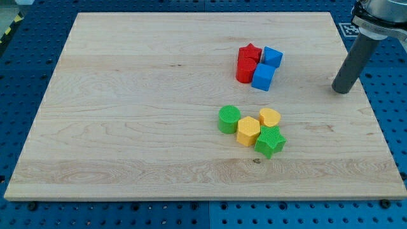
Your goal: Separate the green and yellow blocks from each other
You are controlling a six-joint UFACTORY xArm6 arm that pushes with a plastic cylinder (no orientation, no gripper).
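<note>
A green round block stands just right of the board's middle. A yellow hexagonal block touches it on its right. A yellow heart-shaped block sits above and right of the hexagon. A green star-shaped block lies below the heart, touching the hexagon. These blocks form one tight cluster. My tip rests on the board near its right edge, well to the right of and above the cluster, touching no block.
A second cluster sits near the view's top right: a red star block, a red round block, a blue cube and a blue triangular block. The wooden board lies on a blue perforated table.
</note>
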